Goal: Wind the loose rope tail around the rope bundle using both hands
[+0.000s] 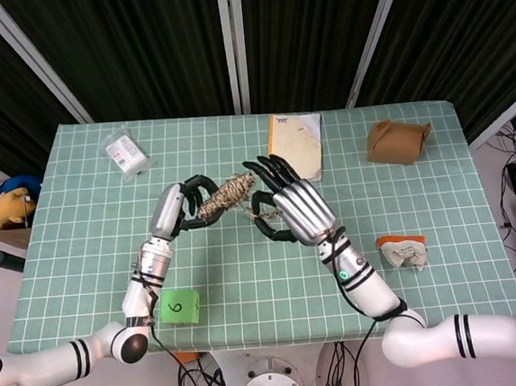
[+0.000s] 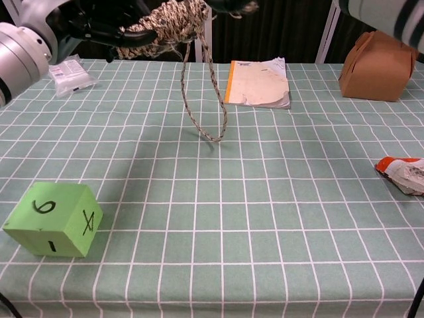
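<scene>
My left hand [image 1: 180,209] grips the brown-and-white rope bundle [image 1: 225,196] by one end and holds it above the table's middle. The right hand [image 1: 291,206] is right beside the bundle's other end, its fingers spread, and pinches the loose rope tail [image 1: 258,214] against the thumb. In the chest view the bundle [image 2: 165,23] is high up, held by the left hand [image 2: 83,28]. The tail [image 2: 211,99] hangs from it as a narrow loop that touches the cloth, then rises to the right hand [image 2: 228,5] at the top edge.
A green cube [image 1: 179,305] sits near the front left. A notebook [image 1: 294,145] lies behind the hands, a brown paper bag [image 1: 398,140] at the back right, a plastic packet [image 1: 126,152] at the back left, and a crumpled orange-white wrapper [image 1: 403,250] at the right.
</scene>
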